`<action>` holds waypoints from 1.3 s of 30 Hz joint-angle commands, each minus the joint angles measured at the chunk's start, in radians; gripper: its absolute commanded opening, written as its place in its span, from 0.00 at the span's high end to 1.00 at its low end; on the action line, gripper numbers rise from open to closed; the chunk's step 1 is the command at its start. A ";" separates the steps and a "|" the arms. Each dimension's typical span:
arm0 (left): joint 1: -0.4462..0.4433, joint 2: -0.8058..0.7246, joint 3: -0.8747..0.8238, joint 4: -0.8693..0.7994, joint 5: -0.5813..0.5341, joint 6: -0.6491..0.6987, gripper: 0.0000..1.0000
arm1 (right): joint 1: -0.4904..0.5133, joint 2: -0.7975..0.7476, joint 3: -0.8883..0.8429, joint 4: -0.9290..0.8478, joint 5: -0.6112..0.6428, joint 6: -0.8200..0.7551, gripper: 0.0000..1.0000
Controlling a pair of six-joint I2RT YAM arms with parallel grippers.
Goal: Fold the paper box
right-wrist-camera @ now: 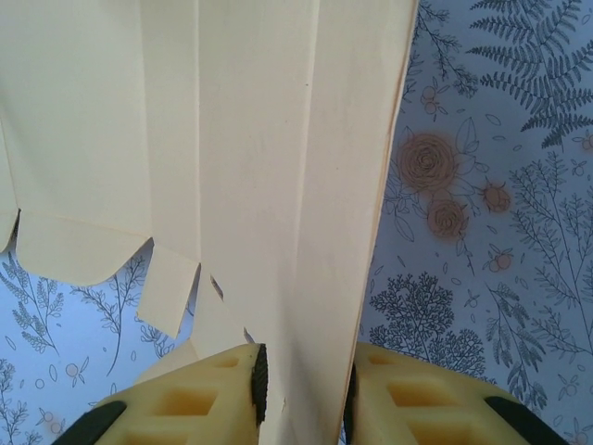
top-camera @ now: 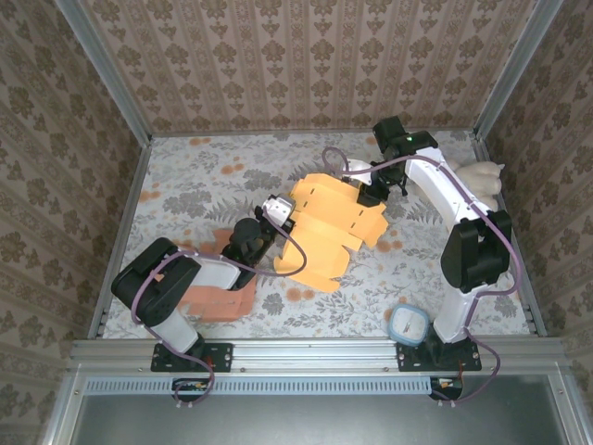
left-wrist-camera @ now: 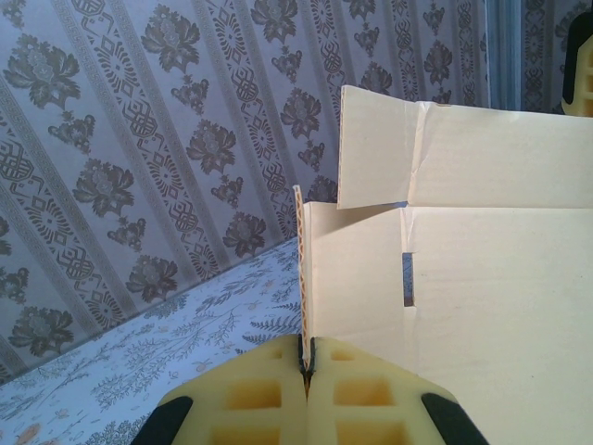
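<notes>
The paper box (top-camera: pixel 334 227) is an orange, partly folded cardboard sheet lying mid-table. My left gripper (top-camera: pixel 285 215) is at its left edge. In the left wrist view this gripper (left-wrist-camera: pixel 306 366) is shut on the thin corrugated edge of the paper box (left-wrist-camera: pixel 482 278), whose panels stand upright in front of it. My right gripper (top-camera: pixel 371 197) reaches in at the box's far right side. In the right wrist view a bent panel of the box (right-wrist-camera: pixel 232 139) runs between its jaws (right-wrist-camera: pixel 301 394), which are not yet shut on the cardboard.
A brownish-orange object (top-camera: pixel 218 298) lies beside the left arm's base. A pale lumpy object (top-camera: pixel 482 176) sits at the back right by the wall. A round blue-rimmed container (top-camera: pixel 409 324) stands near the right arm's base. Patterned walls enclose the table.
</notes>
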 commanded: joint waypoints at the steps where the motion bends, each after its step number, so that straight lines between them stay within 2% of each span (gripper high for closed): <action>1: -0.009 -0.004 0.001 0.054 -0.009 0.012 1.00 | -0.007 0.016 -0.013 -0.006 -0.043 -0.001 0.73; 13: -0.010 -0.008 0.003 0.054 -0.004 0.001 1.00 | -0.007 0.016 -0.012 -0.015 -0.057 -0.008 0.86; 16: -0.012 -0.008 0.006 0.054 -0.001 -0.006 1.00 | -0.007 0.016 -0.012 -0.017 -0.059 -0.008 0.91; 19: -0.012 -0.007 0.007 0.054 -0.006 -0.015 1.00 | -0.007 0.014 -0.012 -0.021 -0.055 -0.010 1.00; 23: -0.012 -0.017 0.006 0.054 -0.067 -0.049 1.00 | -0.007 0.005 -0.010 -0.005 -0.011 0.006 1.00; 25: -0.011 -0.026 0.001 0.053 -0.113 -0.081 0.86 | -0.007 0.001 -0.005 0.003 0.018 0.021 1.00; 26: -0.011 -0.035 -0.004 0.053 -0.136 -0.112 0.73 | -0.006 -0.001 0.000 0.009 0.035 0.031 1.00; 27: -0.013 -0.046 -0.008 0.051 -0.156 -0.138 0.65 | -0.006 -0.001 0.005 0.016 0.053 0.046 1.00; 29: -0.020 -0.078 -0.034 0.051 -0.186 -0.211 0.56 | -0.007 -0.002 0.016 0.024 0.090 0.071 1.00; 33: -0.038 -0.202 -0.112 0.045 -0.183 -0.324 0.53 | -0.004 -0.013 0.016 0.040 0.164 0.114 1.00; 35: -0.041 -0.298 -0.153 0.009 -0.143 -0.414 0.52 | -0.006 -0.019 0.017 0.043 0.194 0.135 1.00; 37: -0.042 -0.409 -0.142 -0.144 -0.092 -0.503 0.53 | -0.003 -0.024 0.014 0.042 0.211 0.152 1.00; 39: -0.041 -0.488 -0.060 -0.410 -0.033 -0.562 0.54 | -0.002 -0.029 0.013 0.044 0.219 0.170 1.00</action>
